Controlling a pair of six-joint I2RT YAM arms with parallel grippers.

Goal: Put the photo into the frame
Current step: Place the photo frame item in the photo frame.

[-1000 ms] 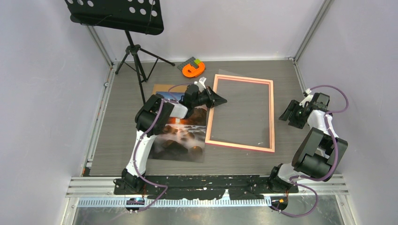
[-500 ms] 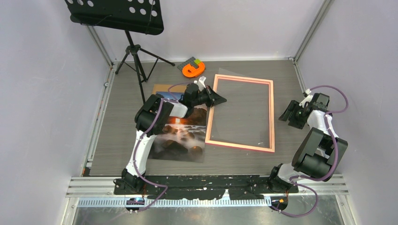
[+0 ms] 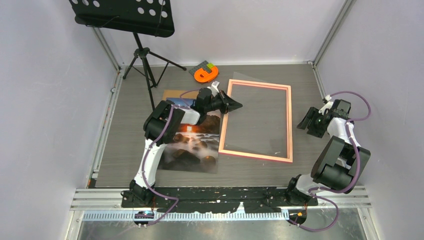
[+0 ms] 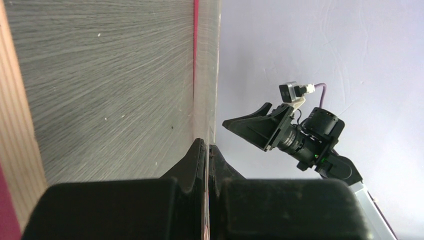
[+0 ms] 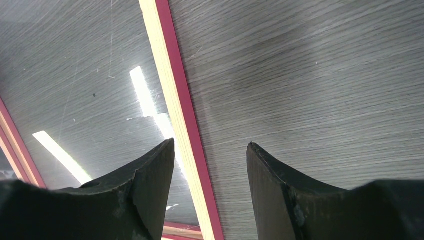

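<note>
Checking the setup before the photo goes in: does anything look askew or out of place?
Yes. The clear sheet is not squared with the frame: its far edge pokes out past the frame's far rail. The frame itself lies slightly rotated against the edges of the table. Nothing looks spilled or damaged.

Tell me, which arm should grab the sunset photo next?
Probably left. The left gripper hangs beside the photo, its arm over it. The right gripper is open beyond the frame, far from the photo.
</note>
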